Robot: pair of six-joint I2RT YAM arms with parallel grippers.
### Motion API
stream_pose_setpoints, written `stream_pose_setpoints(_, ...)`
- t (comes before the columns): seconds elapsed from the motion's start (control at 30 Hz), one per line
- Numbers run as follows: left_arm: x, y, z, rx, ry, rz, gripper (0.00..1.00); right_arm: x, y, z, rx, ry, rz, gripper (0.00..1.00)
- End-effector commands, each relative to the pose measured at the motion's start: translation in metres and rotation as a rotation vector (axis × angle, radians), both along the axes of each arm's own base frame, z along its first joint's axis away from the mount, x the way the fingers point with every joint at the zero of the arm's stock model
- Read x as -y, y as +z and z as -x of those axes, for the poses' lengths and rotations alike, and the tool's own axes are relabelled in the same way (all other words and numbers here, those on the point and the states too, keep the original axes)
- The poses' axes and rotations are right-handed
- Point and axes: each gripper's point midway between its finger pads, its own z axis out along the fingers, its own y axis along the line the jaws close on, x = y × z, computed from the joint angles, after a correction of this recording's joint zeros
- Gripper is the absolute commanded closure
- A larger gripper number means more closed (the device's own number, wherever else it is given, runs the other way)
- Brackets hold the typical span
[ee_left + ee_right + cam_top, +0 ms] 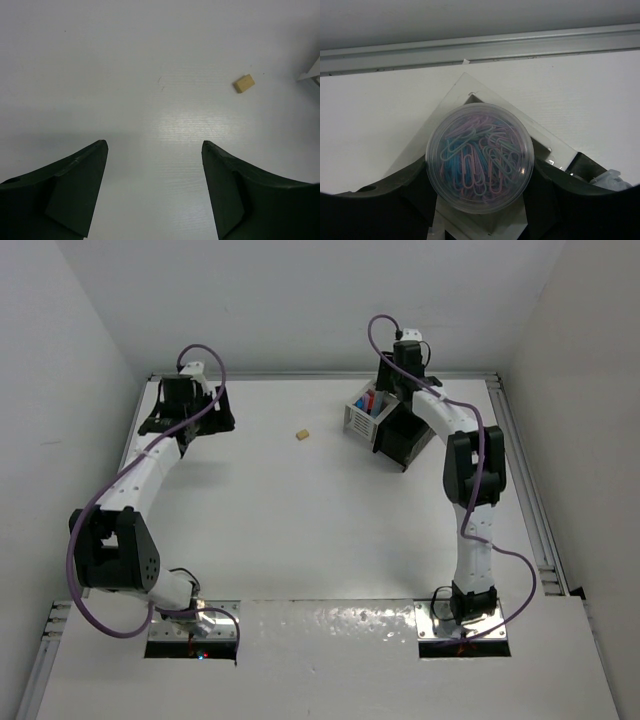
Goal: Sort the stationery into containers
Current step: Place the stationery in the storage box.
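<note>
1. Nearest the lens in the right wrist view is a clear round tub of paper clips [480, 156]. The right claw [480, 187] is clamped on its sides, and pink, blue and green clips show through the lid.
2. The tub hangs directly above the white box [465, 86], whose corner pokes out beyond it. It seems to be held there for release. It covers most of the opening, so centring it probably matters before the fingers part.
3. The left claw [154, 146] has its fingers apart and empty over the bare desk [165, 60], well to the left of the white box. The tan eraser [244, 83] lies flat between this claw and the white box. It is the only loose piece I can find and looks like this arm's likely next target.
4. The top view alone shows red and blue items [370, 400] standing inside the white box [362, 418], with the black box [405, 443] joined on the white box's right. The arm hides the tub there.
5. The right wrist view alone shows the grip, but the tub blocks the box's contents.
</note>
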Motion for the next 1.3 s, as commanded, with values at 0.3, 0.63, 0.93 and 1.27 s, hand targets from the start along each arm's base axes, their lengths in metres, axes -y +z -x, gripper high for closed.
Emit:
stream_pose_setpoints(0.3, 0.016, 0.044, -0.01, 0.094, -0.099, -0.028, 0.27, 0.012, 0.03, 0.014, 0.003, 0.042, 0.046, 1.0)
stream_pose_setpoints(0.63, 0.016, 0.045, -0.008, 0.104, -0.102, -0.035, 0.26, 0.009, 0.023, 0.016, -0.027, 0.052, 0.04, 1.0)
stream_pose_setpoints(0.93, 0.017, 0.046, -0.009, 0.11, -0.111, -0.038, 0.26, 0.013, 0.023, 0.021, -0.034, 0.047, 0.051, 1.0)
stream_pose_setpoints(1.27, 0.018, 0.046, -0.011, 0.109, -0.117, -0.04, 0.26, 0.013, 0.034, 0.02, -0.01, 0.047, 0.046, 1.0)
